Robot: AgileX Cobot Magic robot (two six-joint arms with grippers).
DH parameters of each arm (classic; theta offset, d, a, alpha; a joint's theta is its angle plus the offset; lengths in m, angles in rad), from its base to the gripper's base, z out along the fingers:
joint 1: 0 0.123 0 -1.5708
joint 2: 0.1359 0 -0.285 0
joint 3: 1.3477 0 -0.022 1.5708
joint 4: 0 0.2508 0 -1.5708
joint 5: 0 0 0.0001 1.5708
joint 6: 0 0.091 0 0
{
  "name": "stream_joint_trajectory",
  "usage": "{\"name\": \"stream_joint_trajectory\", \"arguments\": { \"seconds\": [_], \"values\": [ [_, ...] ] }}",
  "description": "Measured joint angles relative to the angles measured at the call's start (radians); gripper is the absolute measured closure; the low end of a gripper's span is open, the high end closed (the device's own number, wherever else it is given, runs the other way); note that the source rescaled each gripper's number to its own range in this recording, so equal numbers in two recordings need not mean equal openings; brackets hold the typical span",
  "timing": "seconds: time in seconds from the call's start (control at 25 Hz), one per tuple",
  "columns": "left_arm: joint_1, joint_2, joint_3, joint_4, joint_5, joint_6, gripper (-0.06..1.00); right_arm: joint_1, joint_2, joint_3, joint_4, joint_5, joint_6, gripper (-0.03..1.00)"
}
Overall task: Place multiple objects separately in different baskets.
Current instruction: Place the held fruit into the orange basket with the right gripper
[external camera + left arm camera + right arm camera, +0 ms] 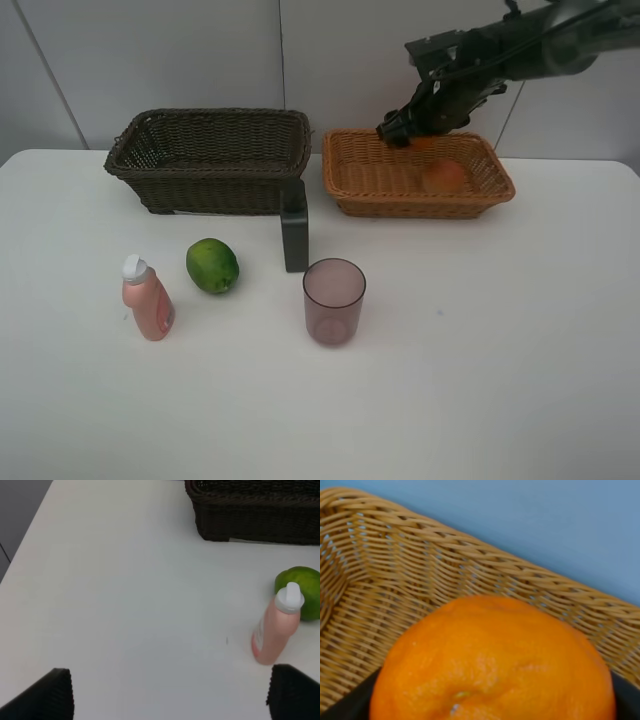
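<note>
My right gripper (400, 130) hangs over the far left part of the light tan basket (420, 207) and is shut on the orange (490, 655), which fills the right wrist view. The red-orange peach-like fruit (443, 176) lies in that basket. The dark brown basket (210, 160) looks empty. The green fruit (212, 265), pink bottle (147, 298), dark green bottle (295, 228) and purple cup (333, 300) stand on the table. My left gripper (170, 695) is open above the table near the pink bottle (275, 630) and green fruit (305, 587).
The white table (500, 350) reaches a grey wall behind the baskets. The table's left edge (25, 545) shows in the left wrist view, as does the dark basket's corner (255, 510).
</note>
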Motion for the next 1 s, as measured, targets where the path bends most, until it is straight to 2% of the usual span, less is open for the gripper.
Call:
{"name": "stream_joint_trajectory", "arguments": {
  "seconds": [0.6, 0.72, 0.8, 1.0],
  "values": [
    [0.0, 0.0, 0.0, 0.0, 0.0, 0.0, -0.06, 0.0, 0.042, 0.0, -0.007, -0.035, 0.0, 0.32],
    [0.0, 0.0, 0.0, 0.0, 0.0, 0.0, -0.06, 0.0, 0.042, 0.0, -0.007, -0.038, 0.0, 0.14],
    [0.0, 0.0, 0.0, 0.0, 0.0, 0.0, -0.06, 0.0, 0.042, -0.002, -0.008, -0.04, 0.0, 0.08],
    [0.0, 0.0, 0.0, 0.0, 0.0, 0.0, -0.06, 0.0, 0.042, -0.002, -0.008, -0.032, 0.0, 0.06]
  ]
}}
